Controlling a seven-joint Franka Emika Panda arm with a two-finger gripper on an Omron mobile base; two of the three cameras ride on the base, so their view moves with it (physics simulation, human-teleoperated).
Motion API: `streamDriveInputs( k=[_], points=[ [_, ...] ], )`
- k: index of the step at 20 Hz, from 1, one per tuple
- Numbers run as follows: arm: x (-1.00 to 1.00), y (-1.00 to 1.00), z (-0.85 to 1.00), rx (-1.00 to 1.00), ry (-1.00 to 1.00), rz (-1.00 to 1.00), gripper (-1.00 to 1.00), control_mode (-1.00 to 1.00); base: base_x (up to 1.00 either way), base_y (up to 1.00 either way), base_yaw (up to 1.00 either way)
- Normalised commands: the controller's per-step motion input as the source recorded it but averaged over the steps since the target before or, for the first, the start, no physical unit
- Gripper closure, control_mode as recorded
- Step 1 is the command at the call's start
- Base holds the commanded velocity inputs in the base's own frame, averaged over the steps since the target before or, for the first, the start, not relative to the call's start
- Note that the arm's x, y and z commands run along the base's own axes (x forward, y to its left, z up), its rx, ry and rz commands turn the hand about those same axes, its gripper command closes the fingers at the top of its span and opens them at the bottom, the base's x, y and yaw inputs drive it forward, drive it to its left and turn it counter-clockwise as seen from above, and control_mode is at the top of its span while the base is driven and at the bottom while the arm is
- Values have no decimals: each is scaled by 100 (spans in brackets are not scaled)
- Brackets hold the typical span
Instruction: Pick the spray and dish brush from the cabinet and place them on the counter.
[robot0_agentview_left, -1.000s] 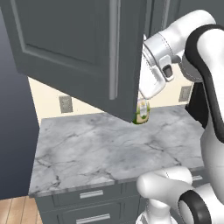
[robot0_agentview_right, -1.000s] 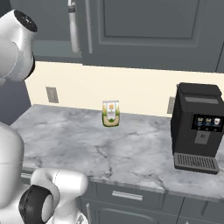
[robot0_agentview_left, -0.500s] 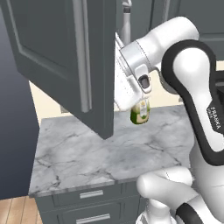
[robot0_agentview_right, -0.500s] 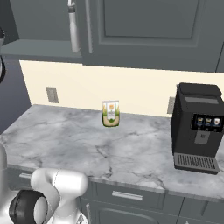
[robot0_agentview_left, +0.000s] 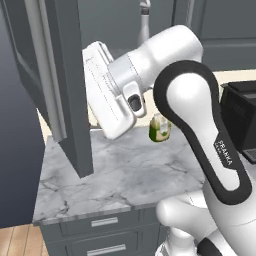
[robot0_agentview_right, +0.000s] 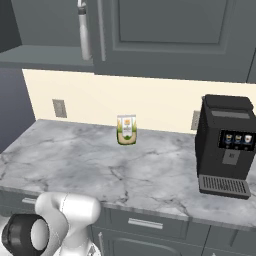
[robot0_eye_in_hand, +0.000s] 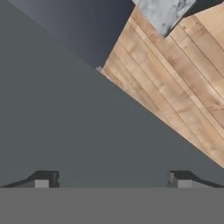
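Grey cabinet (robot0_agentview_left: 60, 90) door hangs open; the spray (robot0_agentview_right: 83, 30) stands on its shelf edge; end effector (robot0_eye_in_hand: 111, 179) spread wide, empty.

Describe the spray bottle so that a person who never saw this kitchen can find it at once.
Look at the dark grey wall cabinet above the marble counter. On its open grey shelf, by the closed door's edge, stands the spray. It is tall, narrow and pale grey-white, unlike the squat green-and-cream pouch on the counter below.

A green-and-cream pouch (robot0_agentview_right: 127, 130) stands on the counter (robot0_agentview_right: 75, 165) near a coffee machine (robot0_agentview_right: 225, 145).
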Motion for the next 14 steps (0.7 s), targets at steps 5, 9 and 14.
streamDriveInputs(
  k=[5, 9, 14],
  points=[
    [-4, 21, 1, -2, 1, -1, -100, -100, 0, 0, 0],
    [-1, -32, -1, -16, -3, 3, -100, -100, 0, 0, 0],
    [16, -38, -2, -10, -21, 17, -100, -100, 0, 0, 0]
  ],
)
